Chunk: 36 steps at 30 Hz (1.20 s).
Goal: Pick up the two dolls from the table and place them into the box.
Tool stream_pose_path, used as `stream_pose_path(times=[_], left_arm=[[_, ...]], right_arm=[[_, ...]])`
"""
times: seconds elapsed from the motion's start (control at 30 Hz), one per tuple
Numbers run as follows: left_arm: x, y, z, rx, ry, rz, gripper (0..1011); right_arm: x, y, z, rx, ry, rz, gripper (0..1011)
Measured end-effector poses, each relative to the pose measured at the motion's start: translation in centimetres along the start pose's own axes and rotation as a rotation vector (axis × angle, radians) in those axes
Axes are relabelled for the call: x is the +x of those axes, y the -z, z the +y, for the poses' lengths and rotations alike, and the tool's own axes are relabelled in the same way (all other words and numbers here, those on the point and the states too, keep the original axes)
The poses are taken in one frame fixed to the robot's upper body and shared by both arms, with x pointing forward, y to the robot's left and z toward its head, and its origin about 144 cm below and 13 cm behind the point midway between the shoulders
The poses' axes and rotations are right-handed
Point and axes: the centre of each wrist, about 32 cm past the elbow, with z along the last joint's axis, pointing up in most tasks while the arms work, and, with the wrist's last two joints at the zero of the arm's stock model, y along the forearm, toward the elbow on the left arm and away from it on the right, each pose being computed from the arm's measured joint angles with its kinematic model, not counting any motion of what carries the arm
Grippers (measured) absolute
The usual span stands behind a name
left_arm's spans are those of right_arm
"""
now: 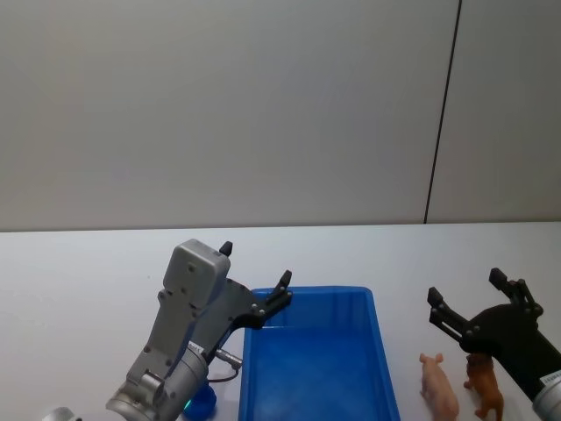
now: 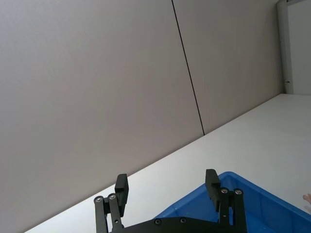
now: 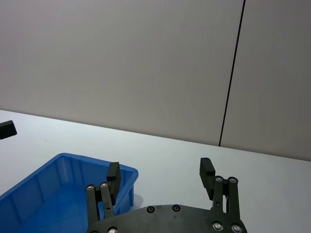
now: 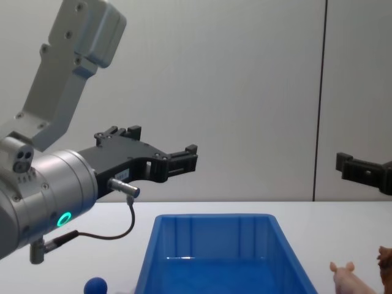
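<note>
The large bright blue rectangular plastic bin [image 1: 379, 338] lies open on the plain white flat tabletop [image 1: 79, 281], with nothing visible inside it. Both dolls stand just off the bin's right wall. The pale pink, soft pig doll [image 1: 438, 382] is the nearer one, and the thin-legged reddish-brown doll [image 1: 485, 383] is just beside it on the side away from the bin.

The right gripper [image 1: 465, 285] hovers well above the pair. Its claw is spread wide and empty, apparently poised to descend on one of them. The left gripper [image 1: 255, 266] hangs over the bin's far left corner, equally wide open and holding nothing, and seems to be waiting.

A small dark blue round object [image 1: 201, 400] rests by the bin's left wall, away from the dolls. Nothing blocks the descent, but the dolls stand so close together that grasping one could nudge the other. The bin's thick rim must also be cleared.
</note>
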Motion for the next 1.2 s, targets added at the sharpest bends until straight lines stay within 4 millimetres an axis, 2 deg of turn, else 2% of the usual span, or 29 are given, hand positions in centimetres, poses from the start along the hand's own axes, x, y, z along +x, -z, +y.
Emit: stream_pose_path(times=[1.2], left_arm=[[0.0,0.0,0.0,0.0,0.0,0.0,1001]], right_arm=[[-0.09,-0.01,-0.02,-0.001,0.002,0.0,1001]])
